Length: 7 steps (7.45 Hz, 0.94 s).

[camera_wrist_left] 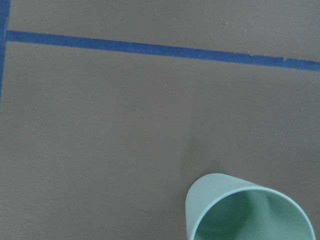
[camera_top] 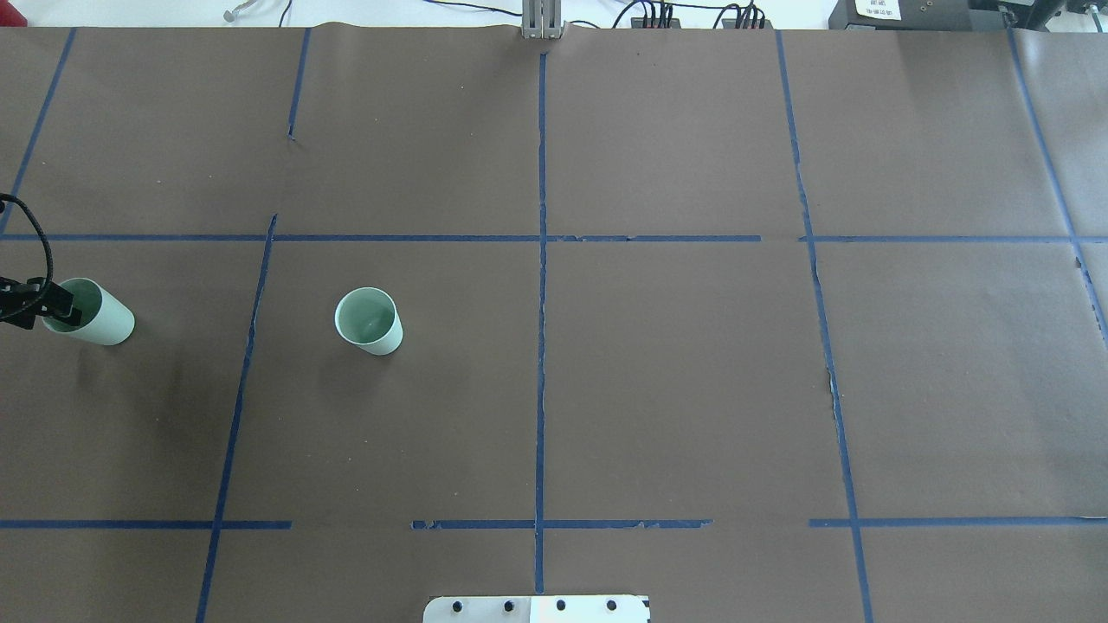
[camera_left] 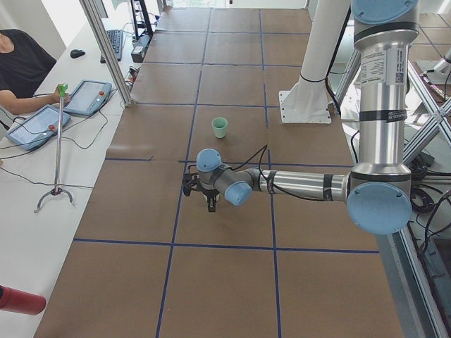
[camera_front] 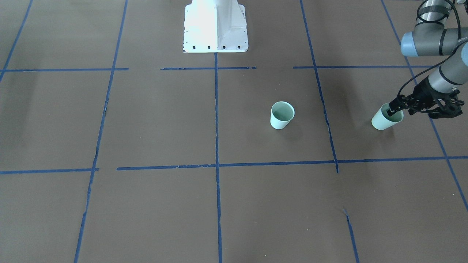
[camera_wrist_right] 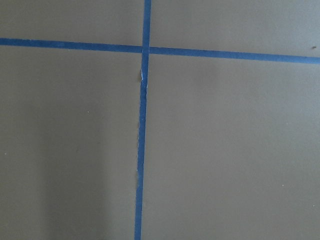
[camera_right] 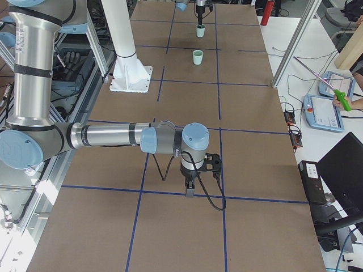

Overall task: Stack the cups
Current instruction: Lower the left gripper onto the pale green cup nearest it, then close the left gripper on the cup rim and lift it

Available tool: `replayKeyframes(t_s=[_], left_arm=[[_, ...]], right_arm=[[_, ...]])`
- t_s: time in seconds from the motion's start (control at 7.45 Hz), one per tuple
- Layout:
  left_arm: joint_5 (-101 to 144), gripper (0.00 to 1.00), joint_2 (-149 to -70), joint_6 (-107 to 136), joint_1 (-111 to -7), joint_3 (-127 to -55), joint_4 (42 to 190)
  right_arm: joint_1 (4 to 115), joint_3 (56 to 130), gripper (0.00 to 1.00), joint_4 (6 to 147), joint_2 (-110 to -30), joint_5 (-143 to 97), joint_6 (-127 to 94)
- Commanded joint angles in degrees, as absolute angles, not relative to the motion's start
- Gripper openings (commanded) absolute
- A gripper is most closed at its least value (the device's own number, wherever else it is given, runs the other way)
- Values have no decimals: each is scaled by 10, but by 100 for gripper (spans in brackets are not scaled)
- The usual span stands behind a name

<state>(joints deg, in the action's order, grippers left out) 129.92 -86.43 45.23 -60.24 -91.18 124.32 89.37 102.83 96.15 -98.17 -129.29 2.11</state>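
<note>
Two pale mint-green cups are on the brown table. One cup (camera_front: 282, 115) stands upright and alone near the middle; it also shows in the overhead view (camera_top: 370, 322) and both side views (camera_left: 220, 127) (camera_right: 197, 57). My left gripper (camera_front: 394, 109) (camera_top: 54, 303) is closing on the rim of the other cup (camera_front: 382, 120) (camera_top: 99, 318), one finger inside it. That cup fills the lower right of the left wrist view (camera_wrist_left: 250, 210). My right gripper (camera_right: 189, 191) hangs low over the table far from both cups; I cannot tell whether it is open or shut.
The white robot base (camera_front: 215, 25) stands at the table's robot side. Blue tape lines (camera_top: 541, 260) divide the table into squares. Operators' tablets (camera_left: 42, 120) and a thin stand (camera_left: 58, 148) sit beyond the table edge. The right wrist view shows only bare table with tape (camera_wrist_right: 142, 125).
</note>
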Motion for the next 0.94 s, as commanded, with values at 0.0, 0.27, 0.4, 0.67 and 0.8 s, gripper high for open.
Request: replayKeyframes(t_s=[0.0, 0.27, 0.4, 0.67, 0.8], left_arm=[[1300, 0, -868, 484, -597, -917, 1245], [1303, 0, -873, 523, -594, -960, 1238], [1307, 0, -860, 521, -602, -1002, 1220], [1341, 0, -859, 496, -646, -1121, 1057], [1341, 0, -867, 483, -675, -1159, 979]], right_arm=[[893, 1028, 100, 962, -982, -1293, 21], [893, 1028, 100, 962, -982, -1293, 21], [893, 1028, 100, 962, -981, -1293, 21], [893, 1028, 100, 962, -981, -1293, 21], [894, 1028, 100, 962, -981, -1293, 21]])
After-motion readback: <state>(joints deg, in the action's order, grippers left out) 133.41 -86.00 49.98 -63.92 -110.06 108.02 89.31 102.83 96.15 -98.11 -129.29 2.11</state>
